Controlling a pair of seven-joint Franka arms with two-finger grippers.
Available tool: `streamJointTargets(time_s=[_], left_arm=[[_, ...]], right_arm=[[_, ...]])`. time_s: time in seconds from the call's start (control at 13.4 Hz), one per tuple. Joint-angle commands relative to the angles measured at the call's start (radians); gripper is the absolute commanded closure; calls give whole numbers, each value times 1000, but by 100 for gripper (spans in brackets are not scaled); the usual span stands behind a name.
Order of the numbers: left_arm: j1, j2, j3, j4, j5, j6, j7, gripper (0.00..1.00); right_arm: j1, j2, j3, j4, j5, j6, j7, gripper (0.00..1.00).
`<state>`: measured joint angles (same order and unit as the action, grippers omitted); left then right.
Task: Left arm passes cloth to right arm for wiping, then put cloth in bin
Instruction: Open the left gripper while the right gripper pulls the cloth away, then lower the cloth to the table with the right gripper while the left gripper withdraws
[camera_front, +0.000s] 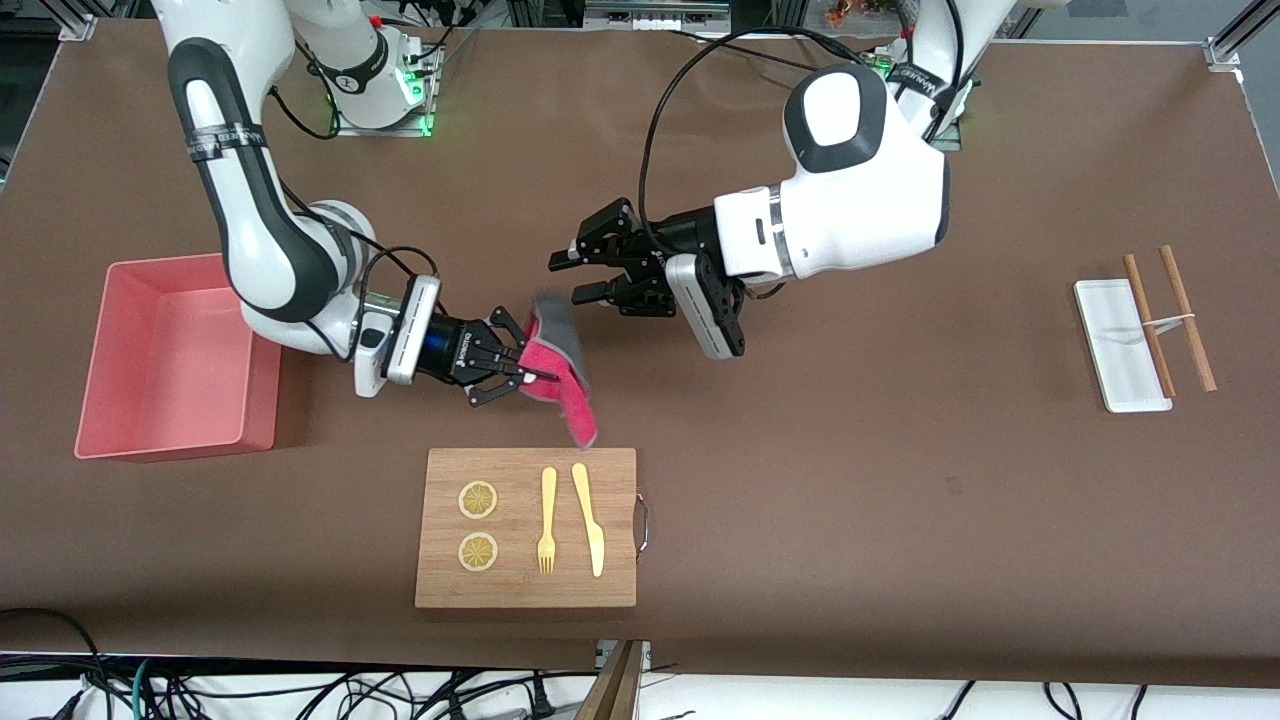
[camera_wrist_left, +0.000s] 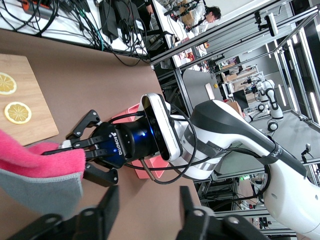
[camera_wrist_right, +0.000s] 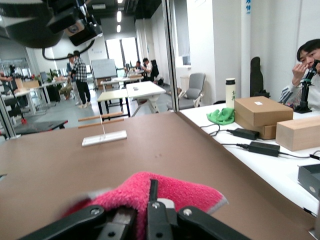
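1. Handover was done: your right tool (camera_front: 520, 372) was clenched on the cloth (camera_front: 562, 372), which hung above the desk (camera_front: 900, 450) by the cutting board (camera_front: 527, 527).
2. Left tool (camera_front: 580, 275) stood released beside it.
3. Wiping likely came next, then the bin (camera_front: 175, 355).

Cloth (camera_front: 562, 370) just over the cutting board's (camera_front: 527, 590) edge, bin (camera_front: 120, 440) toward the right arm's end.

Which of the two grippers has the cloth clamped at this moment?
The right gripper, on the arm by the pink bin, is shut on the red-and-grey cloth. The left gripper stands open beside the cloth, its fingers off it.
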<state>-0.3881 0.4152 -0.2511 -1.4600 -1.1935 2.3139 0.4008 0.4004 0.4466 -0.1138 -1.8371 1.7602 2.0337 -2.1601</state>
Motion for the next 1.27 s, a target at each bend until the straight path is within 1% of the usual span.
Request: streamJointTargets(time_s=[0.0,0.15,0.22,0.3,0.45,0.52,0.6,0.67,0.82,0.97,1.19], left_arm=[[32,-39,4,-14,-8,-18,-2,0],[72,-47,9,-17,20,-50,1,0],[105,-50,7,-19,75,-73,1,0],[141,-50,7,-17,139,-127,1,0],[205,-45,9,-23,291,-215,4,0],[225,-42,9,-23,366,-244,4,0],[242,-39,9,-23,417,-270,1,0],[254,-38,13,-26,471,-295,1,0],[297,-35,12,-30,669,-338,7,0],[323,-35,13,-28,858,-367,7,0],[347,-33,13,-25,1085,-415,7,0]], right_arm=[[3,-51,-53,-2,-140,-4,106,100],[-2,-92,-87,-5,-287,-12,207,100],[-2,-112,-105,-11,-371,-33,282,100],[-3,-129,-130,-16,-463,-59,354,100],[-11,-175,-159,-34,-643,-113,507,100],[-17,-208,-162,-50,-759,-116,596,100],[-29,-239,-162,-59,-863,-118,682,100],[-34,-262,-162,-68,-940,-121,769,100],[-40,-305,-162,-68,-1104,-150,989,100],[-40,-344,-162,-68,-1249,-162,1185,100],[-40,-384,-161,-68,-1404,-185,1414,100]])
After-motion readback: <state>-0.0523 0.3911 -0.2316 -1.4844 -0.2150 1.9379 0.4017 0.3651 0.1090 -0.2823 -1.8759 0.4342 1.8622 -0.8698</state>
